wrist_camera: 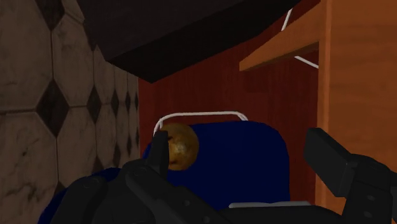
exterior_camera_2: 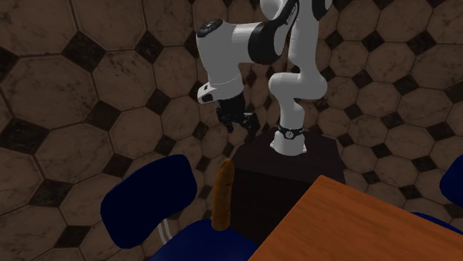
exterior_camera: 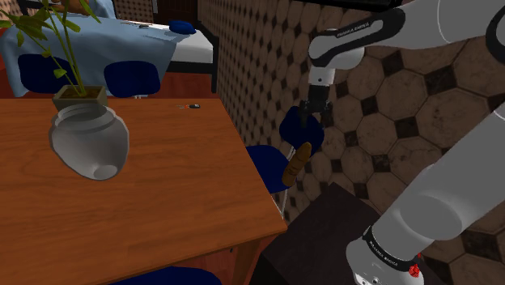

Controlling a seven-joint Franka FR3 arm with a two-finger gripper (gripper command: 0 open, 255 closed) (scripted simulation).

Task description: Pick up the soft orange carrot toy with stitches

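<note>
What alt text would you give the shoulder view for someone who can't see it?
A white robot arm's black gripper hangs above a brownish-orange carrot toy standing on end on a blue chair beside a wooden table, which bears a grey vase and a potted plant.

The pictures are dim. The table (exterior_camera: 162, 194) top is a warm orange. The wall (exterior_camera: 388, 121) tiles look dark brown. The stand (exterior_camera: 324, 235) is almost black. The white arm (exterior_camera_2: 230, 44) is light on top and grey underneath. In the wrist view the carrot toy (wrist_camera: 180, 146) looks dull brown.
</note>
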